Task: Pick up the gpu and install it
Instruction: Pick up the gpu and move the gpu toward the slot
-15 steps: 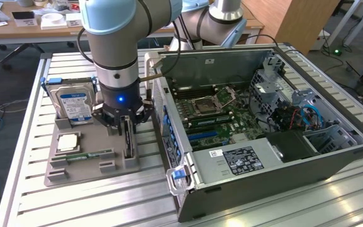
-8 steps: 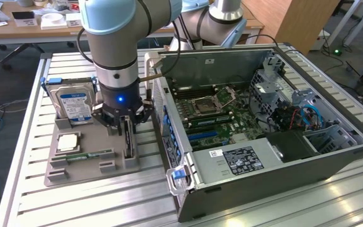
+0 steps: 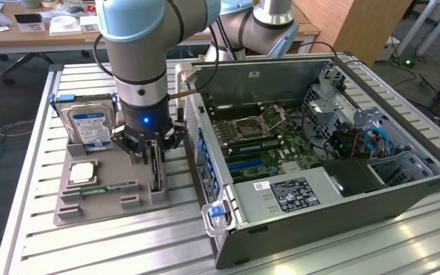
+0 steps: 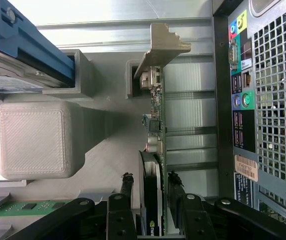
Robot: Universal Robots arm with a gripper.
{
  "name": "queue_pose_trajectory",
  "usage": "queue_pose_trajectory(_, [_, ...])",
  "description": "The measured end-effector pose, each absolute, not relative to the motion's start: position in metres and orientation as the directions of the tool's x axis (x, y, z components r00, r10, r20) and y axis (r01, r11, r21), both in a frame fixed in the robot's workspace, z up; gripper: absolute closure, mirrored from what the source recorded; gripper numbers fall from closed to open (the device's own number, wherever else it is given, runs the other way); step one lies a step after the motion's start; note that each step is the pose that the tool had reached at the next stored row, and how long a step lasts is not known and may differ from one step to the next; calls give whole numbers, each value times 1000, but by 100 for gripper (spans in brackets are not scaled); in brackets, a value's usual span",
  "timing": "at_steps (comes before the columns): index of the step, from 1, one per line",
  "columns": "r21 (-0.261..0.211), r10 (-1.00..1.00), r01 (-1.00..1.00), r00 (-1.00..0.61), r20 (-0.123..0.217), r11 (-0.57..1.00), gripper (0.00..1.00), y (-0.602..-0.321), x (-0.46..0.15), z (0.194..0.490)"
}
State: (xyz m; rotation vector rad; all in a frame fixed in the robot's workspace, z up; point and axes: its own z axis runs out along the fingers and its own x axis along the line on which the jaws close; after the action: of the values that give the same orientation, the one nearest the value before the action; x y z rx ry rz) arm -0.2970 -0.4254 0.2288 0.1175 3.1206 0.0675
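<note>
The claw (image 3: pixel 155 151) straddles the gpu (image 4: pixel 155 125), upright in its grey holder (image 3: pixel 109 206). Whether it clenches the card cannot be told.

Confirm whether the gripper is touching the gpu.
Cannot tell. In the wrist view the gripper straddles the gpu, but neither contact nor gap shows plainly.

The black gripper (image 4: pixel 151 182) has one of its fingers (image 4: pixel 127 190) on each side of the gpu (image 4: pixel 155 125), with a thin gap left. The gpu stands on its edge in a gray holder (image 4: pixel 108 150). Its silver end points away from the gripper. The computer case (image 4: pixel 262 125) is just beside it.
</note>
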Motion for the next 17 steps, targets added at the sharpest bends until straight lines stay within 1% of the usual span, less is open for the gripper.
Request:
queue_pose_trajectory(3, [44, 76, 75, -997, -16, 996, 60, -425, -297, 229])
queue_pose_trajectory(5, [44, 76, 75, -997, -16, 996, 73, -425, -297, 229])
queue_pose_trajectory(17, [44, 76, 75, -997, -16, 996, 74, -425, -297, 229])
